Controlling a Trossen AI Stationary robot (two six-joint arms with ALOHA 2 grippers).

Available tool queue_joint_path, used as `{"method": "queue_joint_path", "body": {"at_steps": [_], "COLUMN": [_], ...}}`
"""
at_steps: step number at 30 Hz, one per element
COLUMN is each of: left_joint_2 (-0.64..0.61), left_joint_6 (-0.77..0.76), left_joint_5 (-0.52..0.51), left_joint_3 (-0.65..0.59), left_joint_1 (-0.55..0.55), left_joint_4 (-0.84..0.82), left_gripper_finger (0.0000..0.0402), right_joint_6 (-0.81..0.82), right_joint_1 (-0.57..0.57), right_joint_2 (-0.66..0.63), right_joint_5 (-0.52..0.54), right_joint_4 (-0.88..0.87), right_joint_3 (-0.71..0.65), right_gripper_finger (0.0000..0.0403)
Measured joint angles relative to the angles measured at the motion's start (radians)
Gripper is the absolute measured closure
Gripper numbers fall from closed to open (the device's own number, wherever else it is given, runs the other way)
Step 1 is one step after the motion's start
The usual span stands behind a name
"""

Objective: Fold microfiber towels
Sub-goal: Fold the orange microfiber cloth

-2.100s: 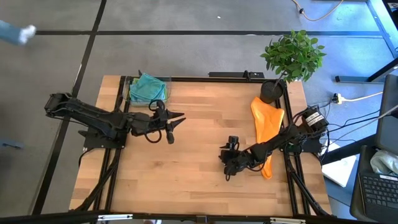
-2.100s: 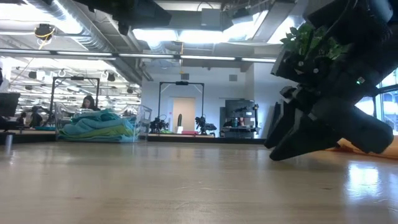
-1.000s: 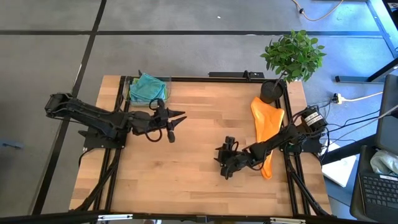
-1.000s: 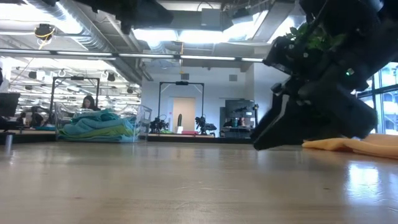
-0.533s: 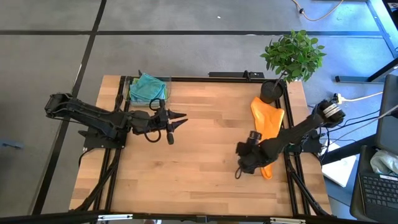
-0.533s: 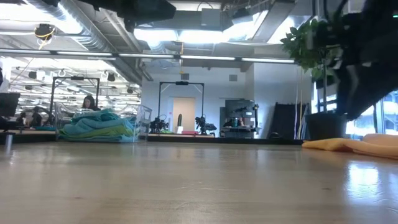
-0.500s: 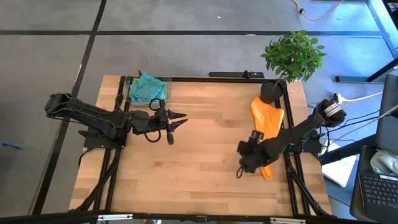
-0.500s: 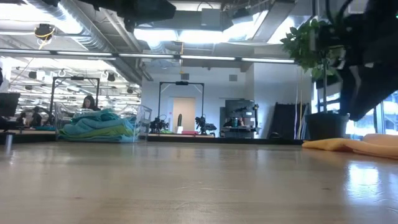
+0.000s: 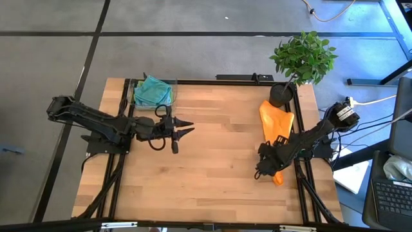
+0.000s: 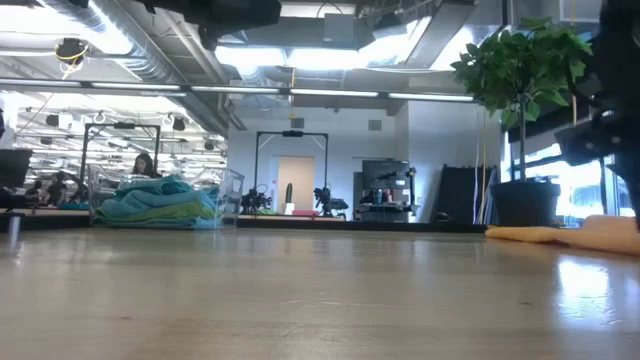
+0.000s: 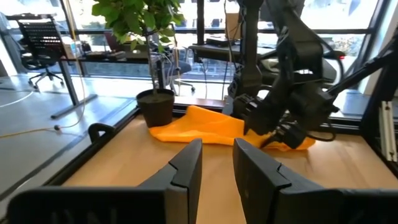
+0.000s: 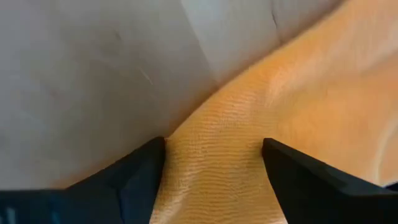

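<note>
The right arm reaches in from the table's right edge, bent at the elbow, its wrist tipped down so the right gripper point(image 9: 265, 169) sits over the near end of the limp orange microfiber towel point(image 9: 275, 125). In the right wrist view its two dark fingers point(image 12: 140, 171) stand wide apart with the fuzzy orange cloth filling the gap between them; they straddle the fabric and are not pinched on it.

The left arm stretches from the left edge toward the table's middle, held high and nearly level. The left gripper point(image 9: 182, 127) points at the right side, its fingers point(image 11: 186, 171) parted by a narrow gap with nothing between them.

The orange towel lies crumpled in a long strip along the right edge of the pale wooden table point(image 9: 206, 174). Its long axis runs from the far side toward the near side, the wider end next to the black pot of a small leafy green plant point(image 9: 302, 58), the narrower end under the right gripper.

At the far left corner a heap of teal and light blue microfiber towels point(image 9: 152, 91) rests in a clear bin, well apart from both grippers. The low view shows a person point(image 10: 141, 165) far off in the room beyond that heap.
</note>
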Motion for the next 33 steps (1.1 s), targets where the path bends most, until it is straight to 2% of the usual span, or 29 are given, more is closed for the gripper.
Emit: {"method": "queue_joint_path", "body": {"at_steps": [7,14,19,21,24,27,33], "left_joint_2": [0.000,0.000,0.000,0.000,0.000,0.000,0.000], "left_joint_6": [-0.002,-0.007,-0.007,-0.007,-0.007,-0.008,-0.021], "left_joint_5": [0.000,0.000,0.000,0.001,0.000,0.000,0.001], "left_joint_3": [0.000,0.000,0.000,0.000,0.000,0.000,0.000], "left_joint_1": [-0.024,-0.028,-0.039,-0.041,-0.041,-0.040,-0.048], "left_joint_4": [0.000,-0.002,-0.002,-0.002,-0.002,-0.001,-0.003], "left_gripper_finger": [0.0319,0.0319,0.0319,0.0319,0.0319,0.0319,0.0319], "right_joint_6": [0.041,0.063,0.014,-0.039,-0.118,-0.225,-0.459], "right_joint_1": [0.028,0.069,0.097,0.101,0.102,0.069,-0.068], "right_joint_2": [-0.005,-0.002,-0.002,0.003,0.007,0.018,0.065], "right_joint_5": [-0.020,-0.039,-0.037,-0.033,0.029,0.101,0.126], "right_joint_4": [0.055,0.172,0.399,0.547,0.719,0.885,1.171], "right_joint_3": [-0.041,-0.008,-0.009,-0.009,-0.012,-0.011,-0.011], "right_gripper_finger": [0.0139,0.0194,0.0248,0.0270,0.0301,0.0326,0.0363]}}
